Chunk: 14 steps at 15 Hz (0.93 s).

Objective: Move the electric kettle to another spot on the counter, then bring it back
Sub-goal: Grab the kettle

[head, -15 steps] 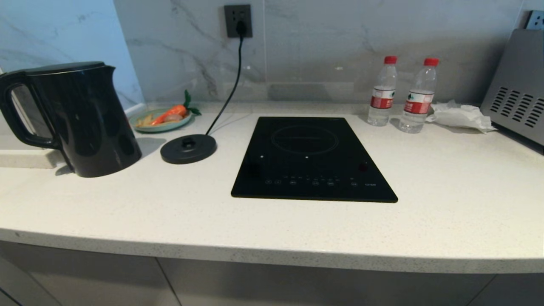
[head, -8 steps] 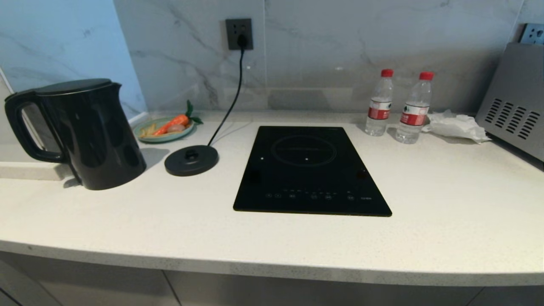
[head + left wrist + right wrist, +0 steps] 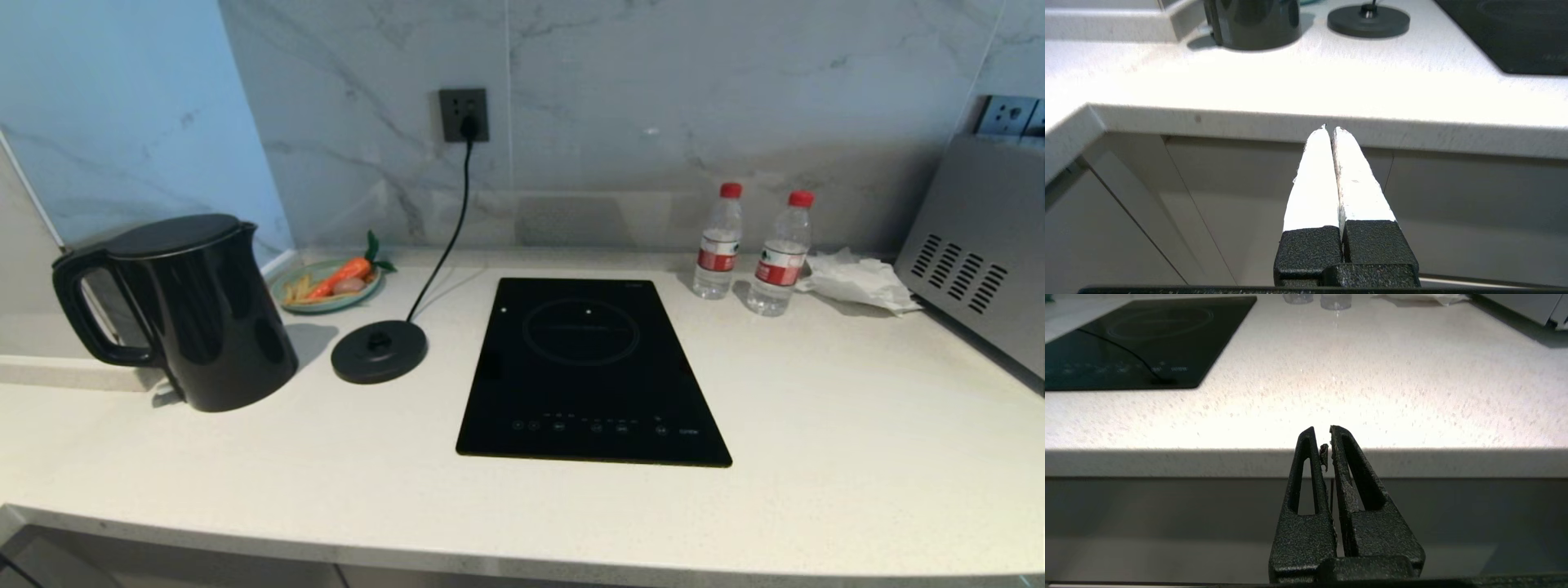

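Looking down from the head view, the electric kettle (image 3: 192, 314) stood upright at the left of the counter (image 3: 857, 457), off its round corded base (image 3: 379, 351), which lay just beside it toward the black glass cooktop (image 3: 592, 371). Its loop handle pointed away from the base, toward the counter's left end. Neither arm showed here. Two red-capped water bottles (image 3: 751, 249) stood near the back wall with red-and-white labels whose print was too small to read, and the small marks along the cooktop's front edge could not be read either.

In the left wrist view, the left gripper (image 3: 1331, 128) hung above counter height in front of the counter's rounded edge, white fingers pressed together and empty; the kettle's foot (image 3: 1255, 24) sat well beyond it. By my judgement the reach had not begun. Done well, this arm would open wide first, come in level at the handle, close around its upright part and lift straight, clear of the base and cord.

In the right wrist view, the right gripper (image 3: 1325, 435) likewise waited above counter height in front of the edge, its black fingers all but touching, holding nothing.
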Tool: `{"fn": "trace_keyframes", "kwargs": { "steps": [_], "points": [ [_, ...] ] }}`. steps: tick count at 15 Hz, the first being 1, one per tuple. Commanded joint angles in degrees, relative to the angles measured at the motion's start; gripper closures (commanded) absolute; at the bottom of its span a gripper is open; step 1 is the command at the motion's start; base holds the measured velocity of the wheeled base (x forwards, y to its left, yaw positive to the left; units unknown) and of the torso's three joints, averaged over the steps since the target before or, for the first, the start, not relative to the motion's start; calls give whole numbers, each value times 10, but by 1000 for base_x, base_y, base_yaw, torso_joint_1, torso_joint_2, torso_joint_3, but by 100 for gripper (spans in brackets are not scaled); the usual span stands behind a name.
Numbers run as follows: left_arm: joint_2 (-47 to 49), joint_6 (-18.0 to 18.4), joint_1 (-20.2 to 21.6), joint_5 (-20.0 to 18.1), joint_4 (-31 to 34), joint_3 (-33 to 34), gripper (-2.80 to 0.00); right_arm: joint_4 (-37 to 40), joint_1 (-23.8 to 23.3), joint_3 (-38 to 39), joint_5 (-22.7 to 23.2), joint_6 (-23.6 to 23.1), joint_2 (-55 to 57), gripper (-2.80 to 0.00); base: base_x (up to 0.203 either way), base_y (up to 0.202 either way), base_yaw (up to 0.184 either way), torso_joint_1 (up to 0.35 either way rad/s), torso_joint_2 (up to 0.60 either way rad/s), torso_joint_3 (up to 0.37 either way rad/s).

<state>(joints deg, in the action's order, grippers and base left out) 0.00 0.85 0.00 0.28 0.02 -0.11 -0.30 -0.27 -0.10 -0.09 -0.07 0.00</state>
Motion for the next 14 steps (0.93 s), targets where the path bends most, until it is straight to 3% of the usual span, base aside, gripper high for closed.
{"fn": "trace_keyframes", "kwargs": {
  "steps": [1,8,14],
  "points": [
    [1,-1,0,0,0,0,0,0,0,0,0,0,0,0,0,0,0,174,-553,-369],
    [1,-1,0,0,0,0,0,0,0,0,0,0,0,0,0,0,0,208,-576,-369],
    [1,0,0,0,0,0,0,0,0,0,0,-1,0,0,0,0,0,159,-386,-239]
  ]
}}
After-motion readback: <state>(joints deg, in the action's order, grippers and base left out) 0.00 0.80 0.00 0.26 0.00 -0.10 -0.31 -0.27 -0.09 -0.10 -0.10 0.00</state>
